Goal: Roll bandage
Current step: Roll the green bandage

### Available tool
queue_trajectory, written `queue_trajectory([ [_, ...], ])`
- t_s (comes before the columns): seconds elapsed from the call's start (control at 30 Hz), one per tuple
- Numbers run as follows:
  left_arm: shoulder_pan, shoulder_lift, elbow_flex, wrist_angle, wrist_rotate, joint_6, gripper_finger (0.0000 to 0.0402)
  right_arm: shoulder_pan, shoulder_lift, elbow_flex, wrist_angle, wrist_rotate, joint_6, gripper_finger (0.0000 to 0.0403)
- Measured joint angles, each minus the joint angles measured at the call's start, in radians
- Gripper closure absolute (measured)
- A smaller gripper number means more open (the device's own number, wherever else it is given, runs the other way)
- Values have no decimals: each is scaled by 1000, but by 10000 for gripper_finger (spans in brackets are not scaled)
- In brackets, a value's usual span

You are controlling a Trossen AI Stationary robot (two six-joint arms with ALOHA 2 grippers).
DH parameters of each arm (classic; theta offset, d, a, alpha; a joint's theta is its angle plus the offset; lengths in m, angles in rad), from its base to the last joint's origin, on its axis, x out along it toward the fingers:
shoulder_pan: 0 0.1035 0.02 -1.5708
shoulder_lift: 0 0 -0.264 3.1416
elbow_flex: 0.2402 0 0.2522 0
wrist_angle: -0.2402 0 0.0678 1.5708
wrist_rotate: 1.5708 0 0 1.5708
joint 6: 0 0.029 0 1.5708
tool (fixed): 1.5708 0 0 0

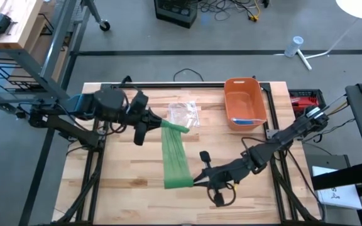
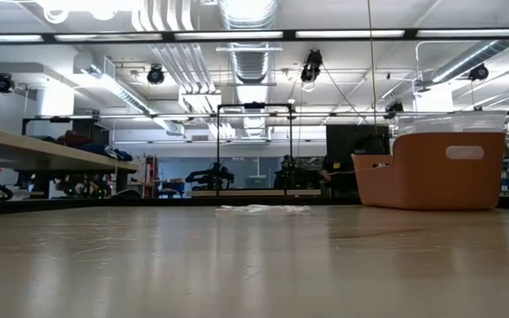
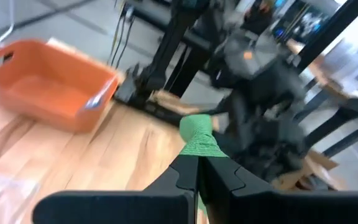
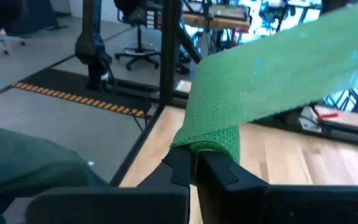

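A long strip of green stretchy mesh bandage (image 1: 173, 154) runs across the middle of the pale wooden table (image 1: 124, 194), from near the centre towards the near edge, held taut at both ends. The left pincer (image 1: 162, 123) is clamped on the far end, where the fabric bunches into a narrow twist; the left wrist view shows its two dark fingers (image 3: 219, 177) pressed together on that gathered end. The right pincer (image 1: 197, 180) is clamped on the near end, and the right wrist view shows the bandage folding over its fingertips (image 4: 213, 165) in a thick wad, possibly the start of a roll.

The bandage looks very light, soft and limp, with an open weave that stretches and creases easily. It would likely sag or twist as soon as tension drops, and it seems grippy rather than slippery. The sensible holds are the two ends, as now: one end pinched flat across its width for winding, the other kept lightly taut so the turns lie even.

A crumpled clear plastic wrapper (image 1: 184, 113) lies near the far edge, beside an orange plastic bin (image 1: 244, 102) towards the far right corner. No brand, label or legible writing shows on any of these.
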Motion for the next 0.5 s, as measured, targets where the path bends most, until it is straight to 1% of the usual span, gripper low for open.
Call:
queue_trajectory([
  [0.1, 0, 15, -9, -45, 0, -16, 401, 0, -16, -1, 31, -4, -36, 403],
  [0.23, 0, 41, -46, -48, 7, -36, 401, 0, -35, -1, 102, -9, -89, 403],
  [0.37, 0, 70, -75, -46, 25, -50, 401, 0, -45, -1, 137, -8, -101, 403],
  [0.5, -2, 95, -90, -47, 89, -73, 401, 1, -56, -1, 156, 4, -120, 403],
])
